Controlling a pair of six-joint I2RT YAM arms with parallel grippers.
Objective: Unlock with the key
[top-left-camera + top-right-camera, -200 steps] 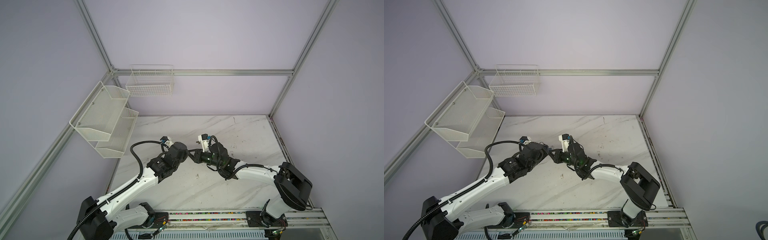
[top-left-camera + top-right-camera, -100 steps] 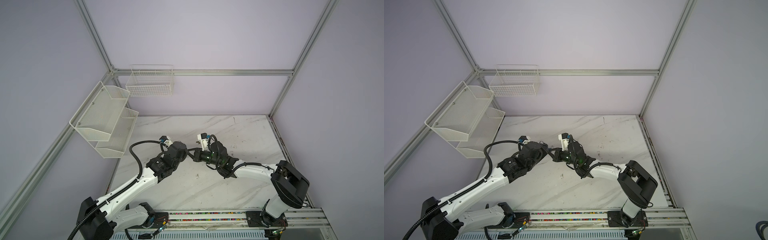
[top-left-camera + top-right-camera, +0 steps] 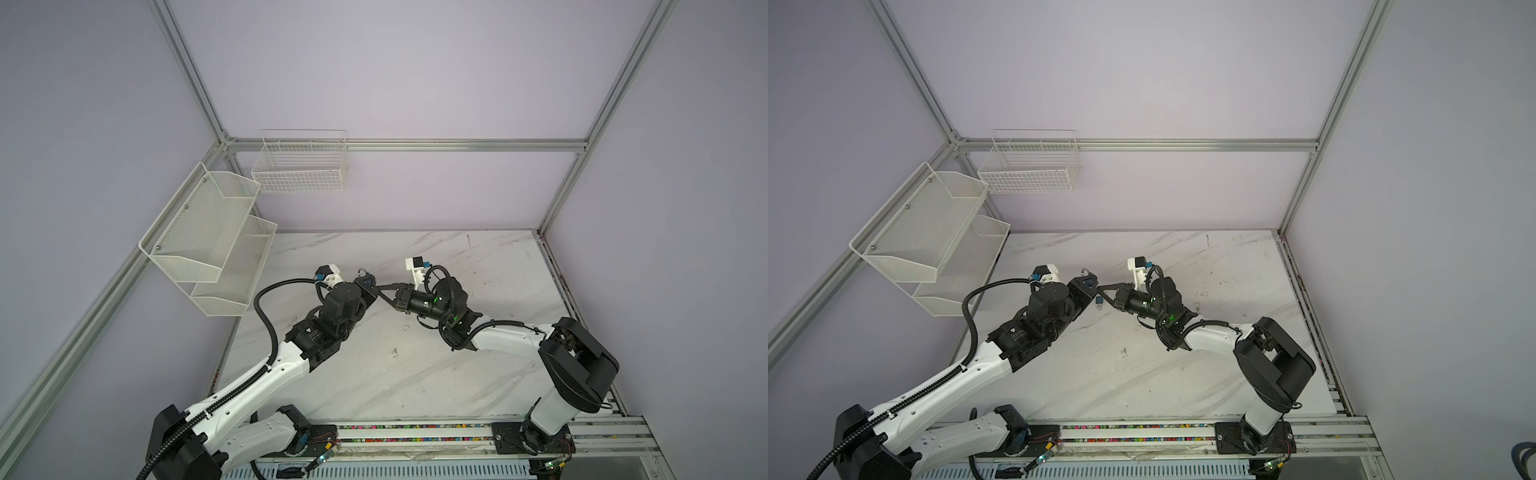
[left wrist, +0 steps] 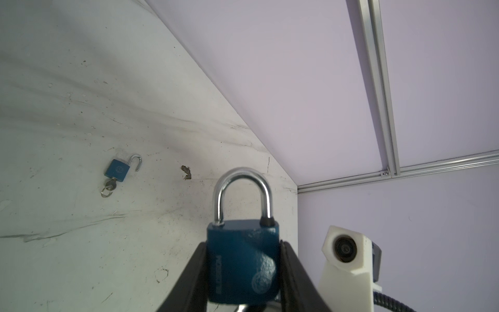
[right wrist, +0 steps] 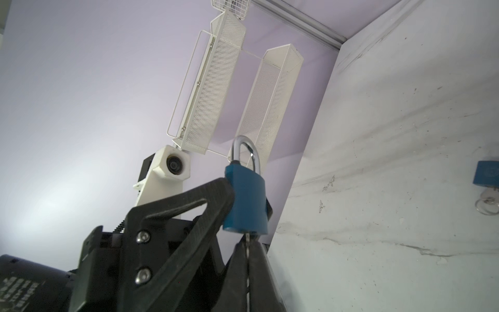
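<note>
A blue padlock with its silver shackle closed is clamped by the body in my left gripper, held above the marble table. In the right wrist view the padlock stands upright, and the key sticks into its underside. My right gripper is shut on the key, whose thin edge shows between the jaws. In both top views the two grippers meet tip to tip over the table's middle: left gripper, right gripper.
A second blue padlock lies on the table with its shackle open and a key with a ring in it; it also shows just below the grippers in a top view. White mesh shelves hang on the left wall, a wire basket on the back wall.
My right gripper's jaws have closed on the key under the padlock, and the right arm has shifted slightly. The left arm and the padlock have moved up.
</note>
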